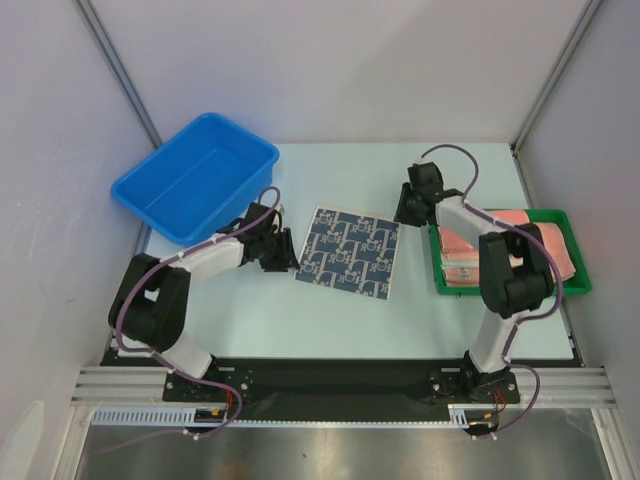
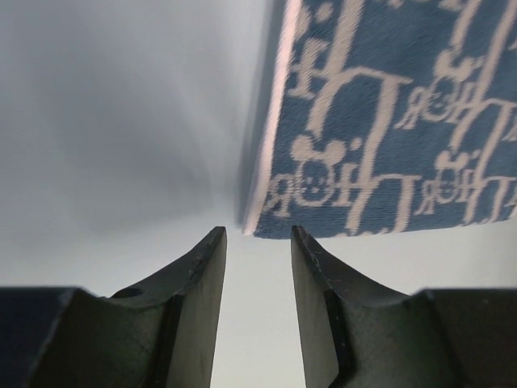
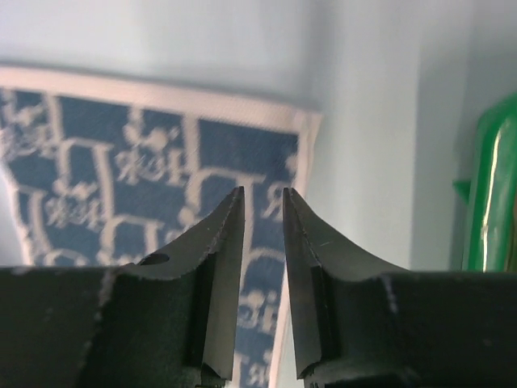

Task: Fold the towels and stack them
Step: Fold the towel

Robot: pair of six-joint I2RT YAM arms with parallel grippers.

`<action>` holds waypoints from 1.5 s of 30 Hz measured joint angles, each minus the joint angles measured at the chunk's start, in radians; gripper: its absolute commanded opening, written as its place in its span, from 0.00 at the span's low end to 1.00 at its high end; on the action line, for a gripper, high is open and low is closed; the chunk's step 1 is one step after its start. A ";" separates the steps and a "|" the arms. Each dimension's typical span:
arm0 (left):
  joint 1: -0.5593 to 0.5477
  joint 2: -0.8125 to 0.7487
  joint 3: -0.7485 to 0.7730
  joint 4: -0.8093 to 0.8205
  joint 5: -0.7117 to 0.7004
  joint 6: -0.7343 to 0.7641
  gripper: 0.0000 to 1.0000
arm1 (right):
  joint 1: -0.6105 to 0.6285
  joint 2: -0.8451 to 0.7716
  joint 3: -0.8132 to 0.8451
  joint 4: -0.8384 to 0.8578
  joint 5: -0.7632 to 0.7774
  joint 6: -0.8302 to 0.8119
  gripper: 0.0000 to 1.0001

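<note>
While the blue-and-white patterned towel (image 1: 348, 252) lies spread flat on the table (image 1: 300, 310) between the two grippers, neither one has hold of it. The left gripper (image 2: 257, 233) sits low just off the towel's near left corner. The cloth's pale hem starts slightly ahead and to the right of its fingertips. Its jaws stand moderately apart, and only bare table shows in the gap. The right gripper (image 3: 262, 192) hovers over the towel's far right corner, with the patterned cloth directly beneath and ahead of its tips. Its jaws are drawn close with a narrow slit between them, and nothing is pinched there.

To the right of the right gripper, close beside it, is a green tray (image 1: 578, 262). It holds a pile of salmon-pink towels (image 1: 468, 258), partly hidden by that arm's own links. Beyond and to the left of the left gripper, well apart from the patterned towel, a blue bin (image 1: 200, 175) sits at an angle on the table's far left corner.
</note>
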 measured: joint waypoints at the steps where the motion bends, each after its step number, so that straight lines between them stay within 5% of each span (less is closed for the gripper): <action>1: 0.000 0.016 -0.008 0.002 0.005 -0.001 0.43 | -0.003 0.036 0.017 -0.002 0.008 -0.008 0.31; 6: 0.000 0.061 -0.034 0.010 0.014 -0.011 0.41 | -0.013 0.158 0.068 0.002 0.045 -0.043 0.28; 13: 0.000 0.063 -0.049 0.053 0.011 -0.023 0.37 | -0.018 0.237 0.138 0.007 0.074 -0.088 0.00; 20: -0.004 -0.025 -0.153 0.108 -0.015 -0.073 0.30 | -0.018 0.244 0.138 0.038 0.060 -0.114 0.00; 30: -0.059 -0.167 -0.243 0.141 -0.009 -0.150 0.41 | -0.028 0.333 0.216 0.144 -0.089 -0.216 0.15; 39: 0.053 -0.049 -0.042 0.148 -0.013 -0.127 0.41 | -0.027 0.402 0.350 0.081 -0.106 -0.235 0.49; 45: 0.142 0.132 0.193 0.162 0.015 -0.060 0.41 | -0.026 0.356 0.358 -0.052 -0.047 -0.220 0.44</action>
